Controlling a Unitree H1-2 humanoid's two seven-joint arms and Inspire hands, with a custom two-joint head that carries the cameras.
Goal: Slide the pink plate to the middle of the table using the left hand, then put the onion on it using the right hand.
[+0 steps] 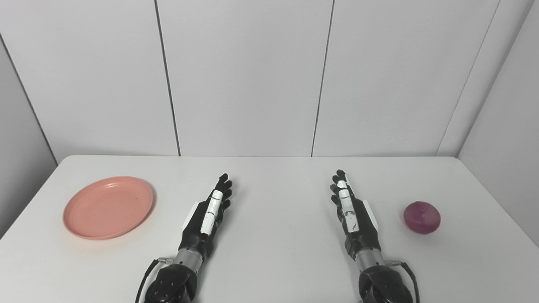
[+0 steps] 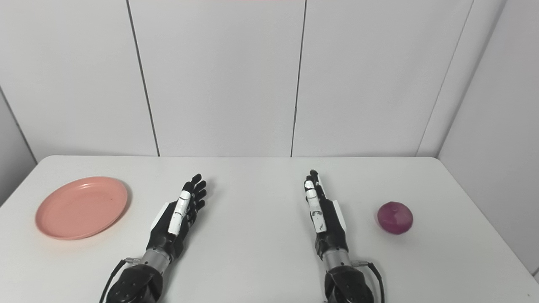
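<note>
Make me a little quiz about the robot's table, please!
1. True or false: the onion already lies on the pink plate.
2. Which hand is nearer the plate? A) left hand B) right hand
3. Fill in: both hands hold ____, their fingers stretched out over the table.

Key: 1 false, since the onion sits far right and the plate far left. 2 A. 3 nothing.
</note>
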